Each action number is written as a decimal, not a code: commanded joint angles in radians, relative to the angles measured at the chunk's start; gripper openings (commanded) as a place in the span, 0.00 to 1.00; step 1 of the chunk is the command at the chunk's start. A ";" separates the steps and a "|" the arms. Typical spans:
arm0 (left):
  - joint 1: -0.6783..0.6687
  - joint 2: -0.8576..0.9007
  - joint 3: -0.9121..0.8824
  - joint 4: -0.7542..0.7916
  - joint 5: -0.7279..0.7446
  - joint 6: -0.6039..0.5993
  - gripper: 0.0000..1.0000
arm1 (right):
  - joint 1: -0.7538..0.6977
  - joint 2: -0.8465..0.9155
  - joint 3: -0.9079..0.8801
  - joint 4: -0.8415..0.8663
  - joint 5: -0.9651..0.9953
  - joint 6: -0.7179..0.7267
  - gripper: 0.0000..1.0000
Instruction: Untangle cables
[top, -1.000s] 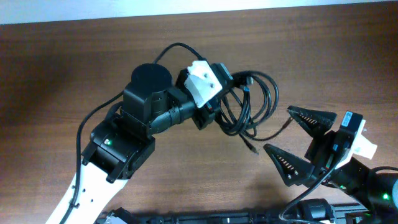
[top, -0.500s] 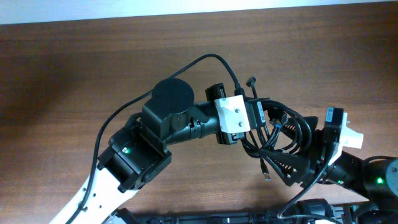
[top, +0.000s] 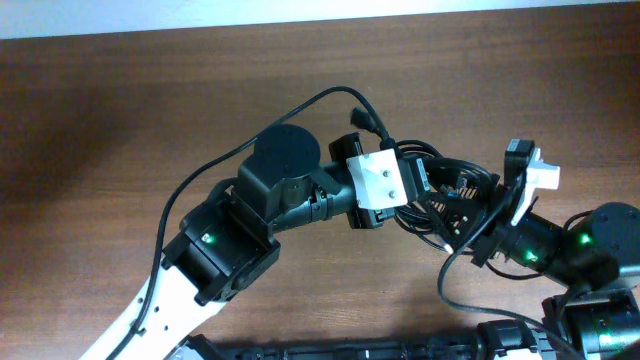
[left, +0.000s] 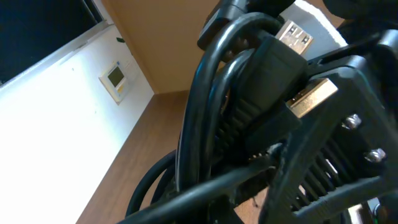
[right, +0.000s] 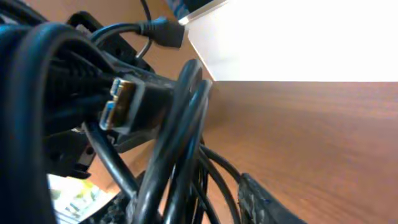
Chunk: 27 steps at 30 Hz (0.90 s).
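The cables (top: 452, 196) form one black looped bundle held above the table's middle right. My left gripper (top: 424, 186), with its white wrist block, is shut on the bundle from the left. My right gripper (top: 464, 212) reaches in from the right, its fingers standing on either side of the loops with a gap still showing. The left wrist view is filled by the cables (left: 211, 124) and a gold USB plug (left: 311, 96). In the right wrist view the cables (right: 180, 143) and a plug (right: 124, 102) pass between my fingers (right: 267, 199). One plug (top: 364, 120) sticks up.
The brown wooden table (top: 120, 110) spreads to the left and back, ending at a white wall (top: 300, 10) along the far edge. The left arm's own thick black wire (top: 300, 105) arcs over its wrist. The two arms sit very close together.
The left gripper carried the bundle rightward and toward the right arm. The right gripper moved in from the lower right and narrowed its wide-open jaws around the loops.
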<state>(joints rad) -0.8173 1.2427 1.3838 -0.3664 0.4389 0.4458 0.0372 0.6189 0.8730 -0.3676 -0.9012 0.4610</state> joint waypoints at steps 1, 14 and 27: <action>-0.014 -0.032 0.019 0.005 0.058 -0.002 0.00 | -0.005 0.006 0.002 0.001 0.042 -0.008 0.04; -0.013 -0.112 0.019 -0.233 -0.502 -0.186 0.99 | -0.005 0.006 0.002 0.064 0.106 -0.010 0.04; 0.066 -0.235 0.019 -0.290 -0.267 -0.483 0.98 | -0.005 0.006 0.002 0.345 -0.004 0.001 0.04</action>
<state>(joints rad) -0.7547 1.0012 1.3861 -0.6559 -0.0135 -0.0204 0.0372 0.6292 0.8684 -0.0696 -0.8726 0.4572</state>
